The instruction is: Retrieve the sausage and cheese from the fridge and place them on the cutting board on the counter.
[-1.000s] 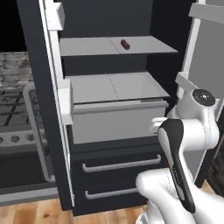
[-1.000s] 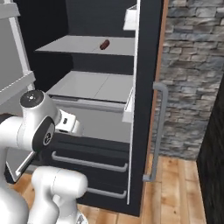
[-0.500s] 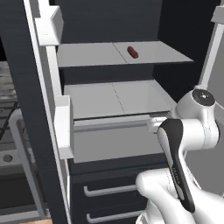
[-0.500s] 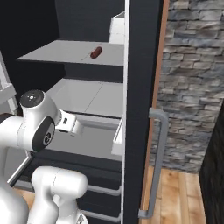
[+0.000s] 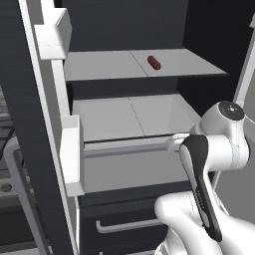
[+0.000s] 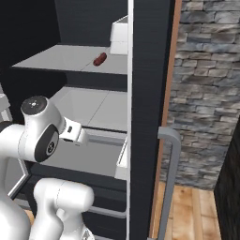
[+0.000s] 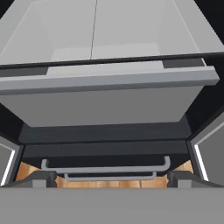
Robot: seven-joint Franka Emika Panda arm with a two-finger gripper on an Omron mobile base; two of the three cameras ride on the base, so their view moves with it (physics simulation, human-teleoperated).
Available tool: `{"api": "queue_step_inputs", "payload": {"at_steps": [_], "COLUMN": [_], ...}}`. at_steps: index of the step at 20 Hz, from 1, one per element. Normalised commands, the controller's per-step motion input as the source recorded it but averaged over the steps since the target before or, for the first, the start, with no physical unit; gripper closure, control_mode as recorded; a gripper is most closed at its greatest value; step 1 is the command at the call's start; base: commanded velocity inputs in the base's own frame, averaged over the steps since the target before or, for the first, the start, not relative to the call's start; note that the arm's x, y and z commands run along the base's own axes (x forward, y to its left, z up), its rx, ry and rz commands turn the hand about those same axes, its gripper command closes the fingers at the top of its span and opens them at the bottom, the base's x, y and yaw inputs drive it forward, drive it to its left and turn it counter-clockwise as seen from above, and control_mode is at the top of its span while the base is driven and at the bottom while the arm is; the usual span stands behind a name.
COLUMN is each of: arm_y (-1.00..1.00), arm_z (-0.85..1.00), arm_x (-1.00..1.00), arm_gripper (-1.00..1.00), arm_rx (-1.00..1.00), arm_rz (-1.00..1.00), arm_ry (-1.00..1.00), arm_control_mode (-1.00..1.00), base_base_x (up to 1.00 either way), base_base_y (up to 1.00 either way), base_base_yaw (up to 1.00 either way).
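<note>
Nearer now: sausage (image 5: 154, 62) on fridge (image 5: 124, 64) shelf

My 2 base cams sit close behind the arm, looking forward and down into the open fridge (image 5: 124, 30). Left one sees it from the left, right one from the right; both share the upper shelf (image 5: 99, 64) with the sausage (image 5: 154, 62) and the bin below. Hand cam faces the bin front (image 7: 105, 103) and drawer handles (image 7: 105, 168), very near.
</note>
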Motion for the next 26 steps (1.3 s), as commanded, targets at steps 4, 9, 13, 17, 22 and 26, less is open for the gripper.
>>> {"api": "queue_step_inputs", "payload": {"at_steps": [4, 9, 13, 17, 22, 26], "arm_y": [0.00, 0.00, 0.00, 0.00, 0.00, 0.00], "arm_z": [0.00, 0.00, 0.00, 0.00, 0.00, 0.00], "arm_x": [0.00, 0.00, 0.00, 0.00, 0.00, 0.00], "arm_gripper": [-1.00, -1.00, -1.00, -1.00, -1.00, -1.00], "arm_rx": [0.00, 0.00, 0.00, 0.00, 0.00, 0.00], "arm_rz": [0.00, 0.00, 0.00, 0.00, 0.00, 0.00], "arm_ry": [0.00, 0.00, 0.00, 0.00, 0.00, 0.00], "arm_control_mode": [1.00, 1.00, 1.00, -1.00, -1.00, -1.00], "base_base_x": [0.00, 0.00, 0.00, 0.00, 0.00, 0.00], "base_base_y": [0.00, 0.00, 0.00, 0.00, 0.00, 0.00], "base_base_yaw": [0.00, 0.00, 0.00, 0.00, 0.00, 0.00]}}
